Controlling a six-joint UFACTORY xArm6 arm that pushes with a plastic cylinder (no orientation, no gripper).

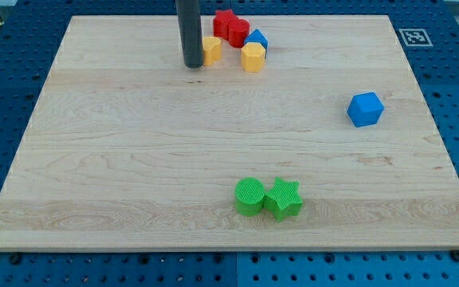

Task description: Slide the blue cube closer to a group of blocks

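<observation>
Pale wooden board [134,159] lies on a blue perforated table [6,96]. The dark rod comes down at the far side, left of centre; my tip [192,67] rests on the board, touching or just beside the left face of a yellow block [212,50] whose shape is partly hidden by the rod. No jaws on this rig, just the bare rod, holding nothing.

Far cluster, right of the tip: two red blocks [231,28] pressed together, a small blue block [256,39] (shape unclear) at their right, and a yellow hexagonal block [253,57] just in front of it.

Blue cube [365,109] sits alone at the right, mid-depth, well apart from the cluster and from the tip.

Near edge, centre: green cylinder [250,196] touching a green star block [284,199] on its right.
</observation>
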